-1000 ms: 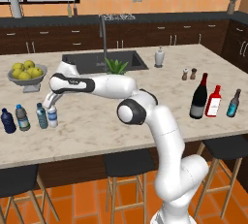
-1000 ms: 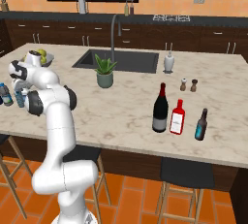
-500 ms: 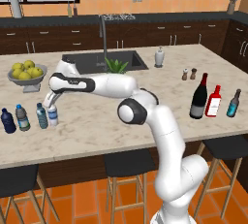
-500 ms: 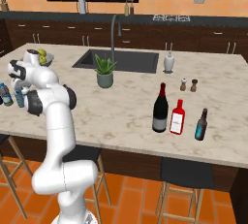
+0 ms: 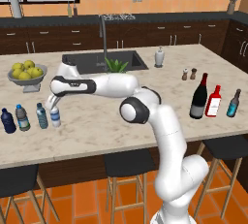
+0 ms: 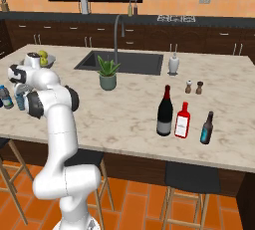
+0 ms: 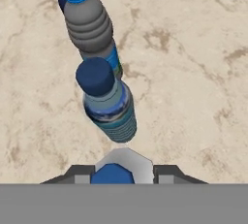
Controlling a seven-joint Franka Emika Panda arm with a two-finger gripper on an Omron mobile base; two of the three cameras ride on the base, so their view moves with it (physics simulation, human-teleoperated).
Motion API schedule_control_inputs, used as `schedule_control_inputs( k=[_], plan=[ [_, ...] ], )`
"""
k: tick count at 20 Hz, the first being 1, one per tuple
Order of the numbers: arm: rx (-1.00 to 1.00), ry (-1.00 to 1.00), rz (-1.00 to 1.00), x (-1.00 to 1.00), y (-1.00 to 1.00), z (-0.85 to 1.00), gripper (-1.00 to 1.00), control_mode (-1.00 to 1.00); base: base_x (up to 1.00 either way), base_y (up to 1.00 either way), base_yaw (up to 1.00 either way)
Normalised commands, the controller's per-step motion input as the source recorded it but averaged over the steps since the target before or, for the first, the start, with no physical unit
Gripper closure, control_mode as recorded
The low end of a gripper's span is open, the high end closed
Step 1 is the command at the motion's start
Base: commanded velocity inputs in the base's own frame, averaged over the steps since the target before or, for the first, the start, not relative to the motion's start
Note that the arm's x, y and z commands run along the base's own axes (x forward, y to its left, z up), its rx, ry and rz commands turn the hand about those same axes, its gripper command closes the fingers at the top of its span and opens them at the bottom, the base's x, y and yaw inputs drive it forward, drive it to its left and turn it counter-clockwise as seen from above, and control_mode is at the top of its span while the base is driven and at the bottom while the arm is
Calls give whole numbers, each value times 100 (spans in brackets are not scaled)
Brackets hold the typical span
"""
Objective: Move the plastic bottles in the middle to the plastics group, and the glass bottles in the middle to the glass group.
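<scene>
My gripper (image 5: 54, 107) is at the left end of the island, shut on the neck of the clear whitish plastic bottle (image 5: 55, 117). Its blue cap (image 7: 112, 175) sits between the dark fingertips (image 7: 80, 174) in the hand view. Just beyond stands the teal-blue bottle (image 7: 107, 102), then the greyish clear bottle (image 7: 89, 26) and the dark navy one (image 5: 7, 120) of the plastics group. These four stand in a row on the counter. Far right, the tall dark wine bottle (image 5: 199, 97) stands beside the red bottle (image 5: 213, 101) and the slim dark teal bottle (image 5: 234, 103).
A bowl of yellow-green fruit (image 5: 27, 72) stands behind the row of small bottles. The sink (image 5: 109, 62) with its faucet, a potted plant (image 5: 116, 66), a soap dispenser (image 5: 159, 57) and two shakers (image 5: 189, 74) line the back. Stools stand under the front edge.
</scene>
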Motion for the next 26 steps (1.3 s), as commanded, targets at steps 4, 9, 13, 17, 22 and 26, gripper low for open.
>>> schedule_control_inputs(
  k=[4, 9, 13, 17, 22, 26],
  plan=[
    [0, -4, 0, -10, 0, -42, 100, -100, 0, 0, 0],
    [0, -1, 0, -4, 0, -7, 100, -100, 0, 0, 0],
    [0, 0, 0, 0, 0, 0, -100, -100, 0, 0, 0],
    [0, 0, 0, 0, 0, 0, -100, -100, 0, 0, 0],
    [0, 0, 0, 0, 0, 0, -100, -100, 0, 0, 0],
    [0, 0, 0, 0, 0, 1, -100, -100, 0, 0, 0]
  ],
)
